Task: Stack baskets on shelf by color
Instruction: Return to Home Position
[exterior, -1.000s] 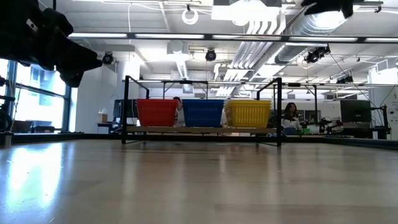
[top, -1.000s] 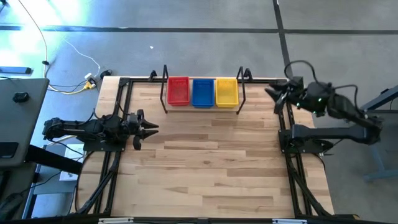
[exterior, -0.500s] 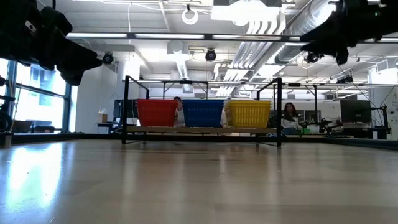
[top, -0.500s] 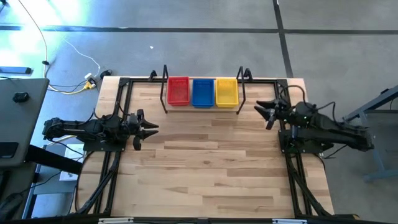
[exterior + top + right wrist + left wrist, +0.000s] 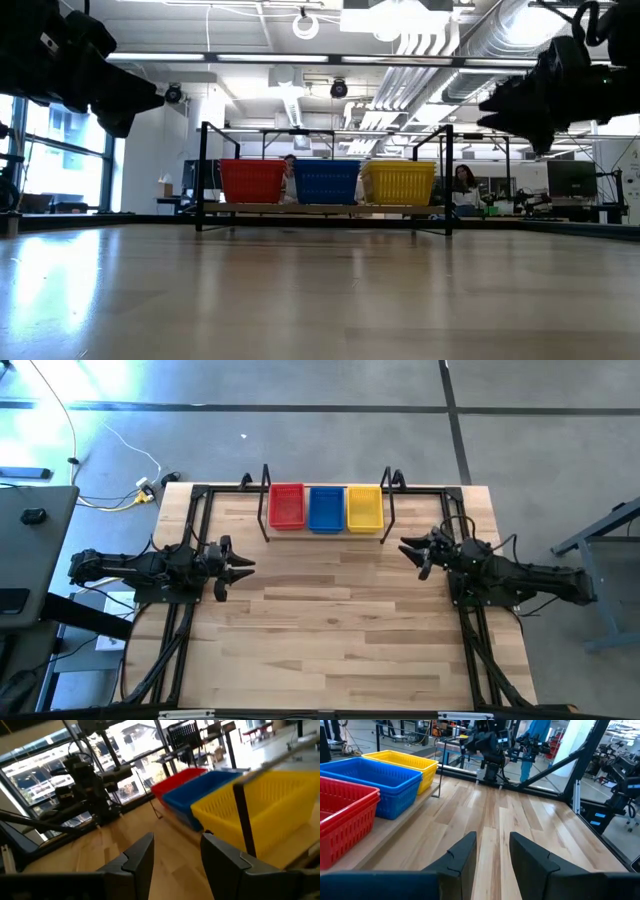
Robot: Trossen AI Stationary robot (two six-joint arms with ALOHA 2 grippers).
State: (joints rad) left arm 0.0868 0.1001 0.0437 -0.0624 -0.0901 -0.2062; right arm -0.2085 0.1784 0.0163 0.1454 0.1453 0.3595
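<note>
Left end effector point(image 5: 244, 567) sits at the left edge of the table point(image 5: 330, 630), raised, fingers parted by a modest gap, nothing held. Right end effector point(image 5: 410, 552) hangs at the right edge, fingers likewise parted, empty.

I read the shelf point(image 5: 320, 209) as lying between the two and farther back. It is well apart from the left end effector and nearer the right one.

On it, side by side:
- red baskets point(image 5: 287, 506), closest to the left end effector
- blue baskets point(image 5: 326, 508), middle
- yellow baskets point(image 5: 364, 508), closest to the right end effector

Each colour is nested in its own stack.
</note>
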